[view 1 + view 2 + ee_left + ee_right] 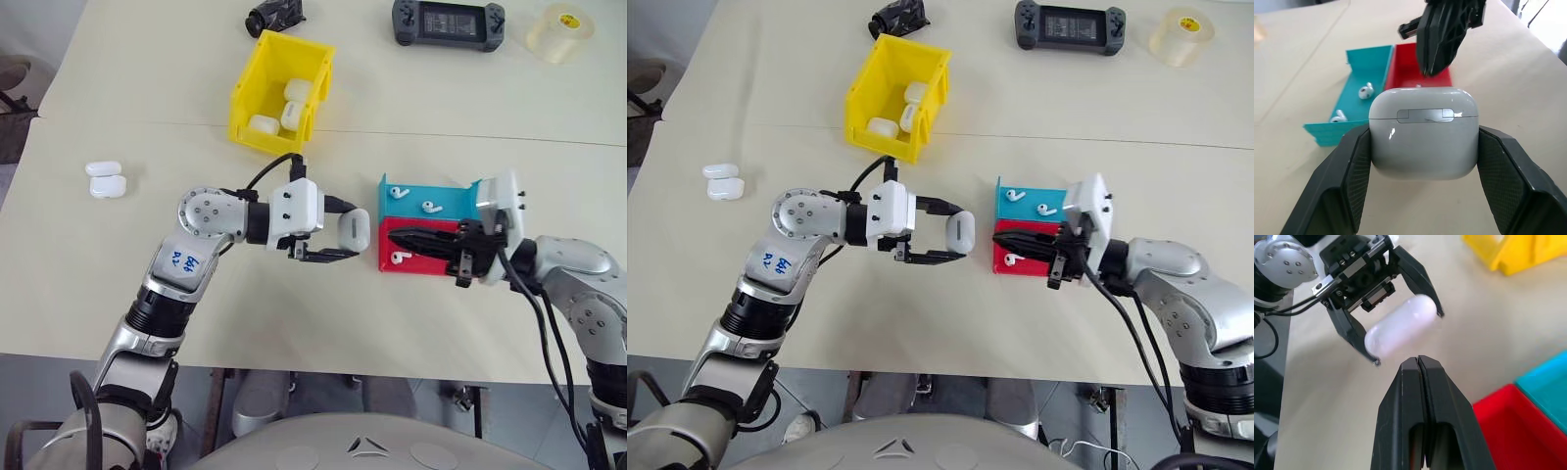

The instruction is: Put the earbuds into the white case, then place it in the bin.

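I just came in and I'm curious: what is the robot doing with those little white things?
The left gripper is holding a closed white case above the table. The right gripper is pinched shut over the red tray, where one earbud lies. Two more earbuds sit in the blue tray beside it. The yellow bin already has white cases inside, and one more case lies open on the table.

A pale beige surface carries the yellow bin toward its far side, with a blue tray and red tray side by side nearer. One open white case lies at the left; a black console, tape roll and dark object line the far edge.
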`<action>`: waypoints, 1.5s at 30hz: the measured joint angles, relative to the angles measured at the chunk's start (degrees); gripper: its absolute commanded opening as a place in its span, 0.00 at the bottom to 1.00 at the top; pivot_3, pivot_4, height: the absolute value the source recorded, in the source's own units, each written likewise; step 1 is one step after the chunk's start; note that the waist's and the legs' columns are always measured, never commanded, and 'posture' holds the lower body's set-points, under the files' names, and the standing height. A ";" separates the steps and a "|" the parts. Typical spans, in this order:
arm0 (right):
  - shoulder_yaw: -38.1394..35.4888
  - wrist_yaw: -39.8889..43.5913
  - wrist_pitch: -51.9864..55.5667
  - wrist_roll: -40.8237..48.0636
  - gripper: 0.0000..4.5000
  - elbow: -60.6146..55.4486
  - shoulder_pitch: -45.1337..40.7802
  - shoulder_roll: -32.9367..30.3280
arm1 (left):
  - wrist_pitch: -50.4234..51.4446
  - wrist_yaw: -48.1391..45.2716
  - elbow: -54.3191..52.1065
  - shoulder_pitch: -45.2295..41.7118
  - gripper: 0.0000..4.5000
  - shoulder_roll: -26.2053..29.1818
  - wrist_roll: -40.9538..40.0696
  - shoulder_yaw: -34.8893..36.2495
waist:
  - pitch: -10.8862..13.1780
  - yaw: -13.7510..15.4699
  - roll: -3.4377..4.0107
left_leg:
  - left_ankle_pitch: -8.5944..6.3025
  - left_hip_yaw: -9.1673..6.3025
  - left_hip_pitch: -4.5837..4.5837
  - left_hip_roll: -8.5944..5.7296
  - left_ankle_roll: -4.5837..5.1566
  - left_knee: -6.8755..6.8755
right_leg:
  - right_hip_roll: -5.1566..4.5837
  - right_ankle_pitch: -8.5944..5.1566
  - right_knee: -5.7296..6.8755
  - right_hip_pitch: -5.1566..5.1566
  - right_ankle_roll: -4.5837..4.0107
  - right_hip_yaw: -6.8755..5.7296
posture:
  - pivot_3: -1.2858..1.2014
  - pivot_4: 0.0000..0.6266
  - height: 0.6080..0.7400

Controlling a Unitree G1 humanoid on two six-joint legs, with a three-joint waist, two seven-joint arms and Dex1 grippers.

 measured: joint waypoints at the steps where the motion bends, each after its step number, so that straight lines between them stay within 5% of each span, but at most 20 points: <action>1: -1.73 0.62 -2.90 -0.98 0.01 0.00 1.68 0.96 | 0.65 1.42 -0.63 1.14 0.62 -0.08 -0.64 1.47 | 0.00 0.01 0.00 | 0.00 0.00 0.03 0.01 0.00 -0.03 | 0.00 0.00 0.00 0.01 0.00 0.00 | 0.52 0.24 1.00; 4: -6.02 0.76 -11.92 -4.68 0.01 0.12 5.16 5.03 | 3.29 7.10 -1.01 4.42 0.62 -0.55 -2.87 7.84 | 0.00 -0.07 0.00 | 0.00 0.03 0.03 0.00 -0.01 -0.01 | 0.02 0.00 0.05 -0.01 0.00 0.04 | 0.52 0.24 1.00; 7: -8.90 -0.01 -16.65 -7.22 0.14 0.35 6.93 6.20 | 6.37 13.20 -2.79 6.56 0.62 -2.04 -4.60 12.74 | 0.00 -0.05 0.00 | 0.00 0.03 0.06 -0.03 -0.01 0.05 | 0.01 0.00 0.14 0.01 0.01 0.05 | 0.52 0.24 1.00; 19: -10.96 1.30 -31.22 -14.06 1.00 1.34 11.66 9.96 | 15.34 34.63 -4.50 10.25 0.62 -7.77 -6.89 25.02 | 0.00 0.00 -0.01 | -0.01 0.03 0.13 -0.09 -0.03 0.05 | 0.11 0.00 0.21 0.02 0.01 0.05 | 0.52 0.24 1.00; 27: -10.97 1.12 -28.84 -11.00 1.00 1.47 11.84 10.27 | 11.59 34.68 4.74 -0.18 0.62 -7.77 -5.79 23.13 | -0.01 0.18 -0.02 | 0.00 0.04 0.14 -0.15 -0.05 0.08 | 0.15 0.00 0.24 0.04 0.01 0.01 | 0.52 0.24 1.00; 36: -10.01 -0.91 -27.72 -10.70 1.00 1.21 10.91 10.33 | -4.19 33.84 42.37 -22.12 0.62 -9.86 0.82 18.83 | 0.01 0.15 -0.07 | 0.02 0.12 0.10 -0.19 -0.02 0.02 | 0.21 0.02 0.26 -0.02 0.04 -0.51 | 0.52 0.24 1.00; 41: -9.59 -2.07 -27.72 -10.97 1.00 0.87 12.11 11.05 | -9.05 31.54 49.75 -24.28 0.99 -10.27 1.38 18.49 | 0.04 -0.03 -0.11 | 0.02 0.17 0.10 -0.14 -0.03 0.03 | 0.22 0.02 0.28 -0.04 0.04 -0.50 | 0.52 0.24 1.00; 45: -9.52 -2.30 -27.86 -11.11 1.00 0.31 12.59 11.12 | -9.55 28.11 45.25 -22.00 1.00 -8.03 1.04 18.48 | 0.04 -0.19 -0.11 | 0.02 0.19 0.13 -0.12 -0.03 0.06 | 0.22 0.02 0.33 -0.04 0.04 -0.48 | 0.52 0.24 1.00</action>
